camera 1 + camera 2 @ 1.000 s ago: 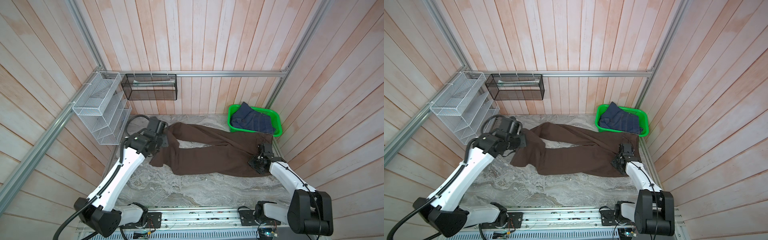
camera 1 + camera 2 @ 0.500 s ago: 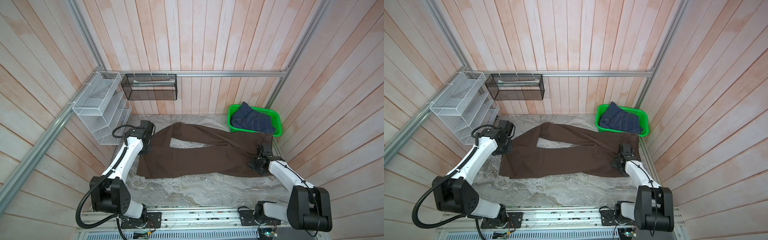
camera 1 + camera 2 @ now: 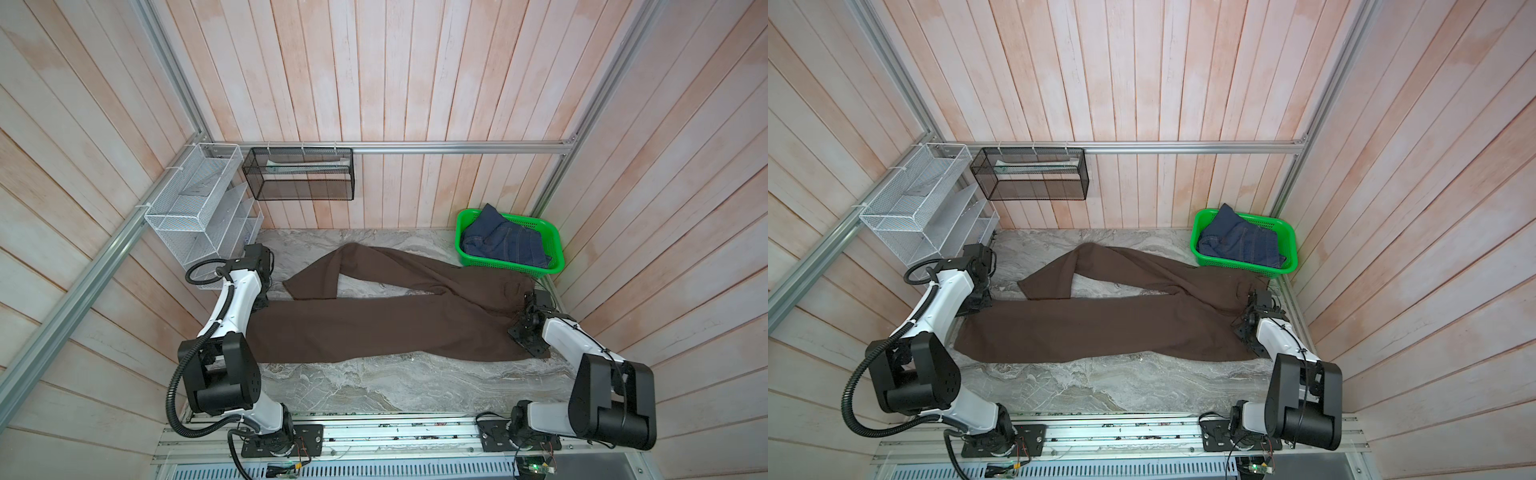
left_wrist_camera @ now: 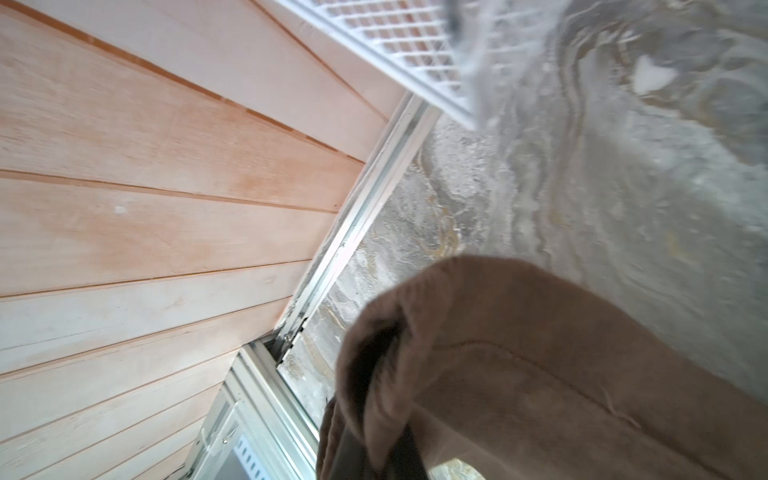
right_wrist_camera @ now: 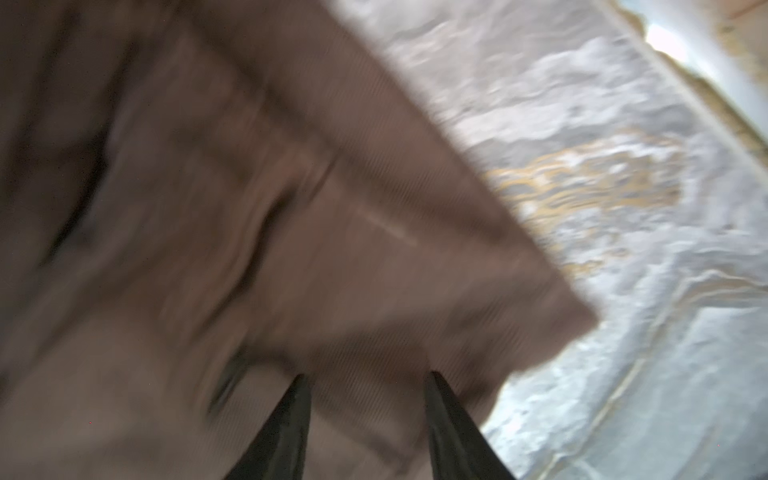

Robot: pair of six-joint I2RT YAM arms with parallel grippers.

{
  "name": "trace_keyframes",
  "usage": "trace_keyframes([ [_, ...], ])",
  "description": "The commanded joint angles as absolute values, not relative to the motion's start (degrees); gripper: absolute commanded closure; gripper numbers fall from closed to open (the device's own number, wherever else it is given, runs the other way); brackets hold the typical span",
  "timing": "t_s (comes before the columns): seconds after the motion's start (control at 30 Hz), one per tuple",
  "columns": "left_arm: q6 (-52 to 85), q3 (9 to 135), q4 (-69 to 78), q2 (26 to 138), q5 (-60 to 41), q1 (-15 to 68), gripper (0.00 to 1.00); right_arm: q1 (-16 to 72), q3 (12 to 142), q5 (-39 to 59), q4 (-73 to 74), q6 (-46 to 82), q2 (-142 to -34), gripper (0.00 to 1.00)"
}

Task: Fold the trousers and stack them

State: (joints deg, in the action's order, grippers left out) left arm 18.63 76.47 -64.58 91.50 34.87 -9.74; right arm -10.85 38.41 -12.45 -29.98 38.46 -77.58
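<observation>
One trousers (image 3: pixel 374 332) leg, left end effector (image 4: pixel 380 455) clamped

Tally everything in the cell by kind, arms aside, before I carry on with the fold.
Garments: 2 (dark brown soft-fabric trousers, dark blue denim jeans)
Baskets: 2 (green plastic basket holding the jeans, black wire-mesh basket hung on the back wall)
Racks: 1 (white wire-mesh tiered rack)
Total: 5
</observation>
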Motion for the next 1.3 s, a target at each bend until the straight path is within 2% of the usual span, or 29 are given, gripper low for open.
trace_keyframes([
  [0.0, 17.36, 78.90, -62.28, 93.83, 37.54, -10.36, 1.00, -12.59, 38.24, -16.74, -31.52, 39.64, -78.78, 0.52],
  [0.17, 16.93, 79.02, -60.84, 97.57, 32.46, -9.67, 1.00, -11.45, 38.94, -10.93, -31.90, 38.40, -78.39, 0.55],
  [0.33, 16.36, 76.95, -58.45, 96.83, 29.78, -8.46, 1.00, -2.33, 41.44, -4.88, -35.65, 42.11, -72.27, 0.56],
  [0.53, 15.73, 76.20, -57.26, 96.50, 28.74, -8.44, 1.00, 4.06, 42.63, -3.71, -38.45, 45.52, -72.75, 0.58],
  [0.73, 15.51, 76.45, -56.89, 97.20, 29.06, -8.50, 1.00, 3.07, 38.94, -5.00, -34.19, 44.45, -80.36, 0.66],
  [0.87, 15.29, 77.36, -56.94, 98.02, 29.91, -8.95, 1.00, -0.68, 36.75, -6.43, -31.25, 42.20, -84.81, 0.70],
  [0.97, 15.10, 78.21, -56.79, 99.21, 31.41, -10.07, 1.00, -6.42, 36.13, -8.38, -30.74, 40.46, -86.37, 0.71],
  [1.1, 14.90, 79.77, -56.78, 101.68, 32.79, -10.90, 1.00, -7.23, 39.16, -16.10, -32.44, 40.22, -87.57, 0.68],
  [1.27, 14.61, 81.01, -56.63, 103.49, 31.26, -11.25, 1.00, -7.81, 40.32, -14.75, -32.58, 38.57, -90.29, 0.65],
])
